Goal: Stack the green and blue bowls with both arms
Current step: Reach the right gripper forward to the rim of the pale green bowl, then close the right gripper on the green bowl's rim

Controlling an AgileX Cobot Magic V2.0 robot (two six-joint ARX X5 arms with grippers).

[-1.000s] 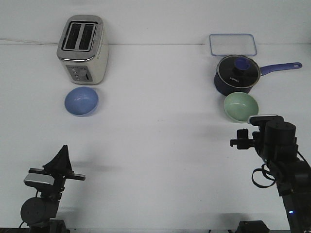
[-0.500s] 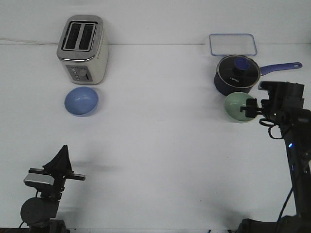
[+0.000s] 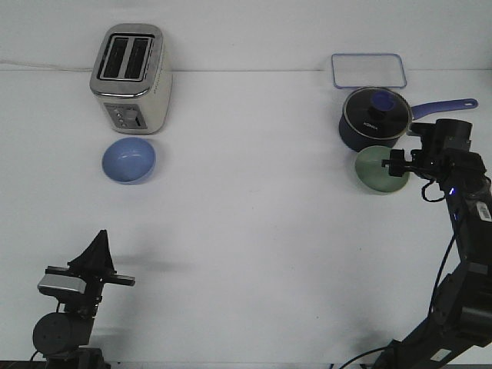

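Right end effector (image 3: 395, 163) sits over the green bowl (image 3: 373, 172) beside the saucepan (image 3: 371, 118); its opening cannot be judged. Left end effector (image 3: 98, 244) rests closed to a point, well apart from the blue bowl (image 3: 129, 161) before the toaster (image 3: 130, 78).

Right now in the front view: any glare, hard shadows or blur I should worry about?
Front view: light is flat and bright, the white table near washed out; shadows soft, a faint one beside the left gripper; small highlights on the toaster and saucepan lid; the right gripper over the green bowl looks slightly soft, the blue bowl sharp.
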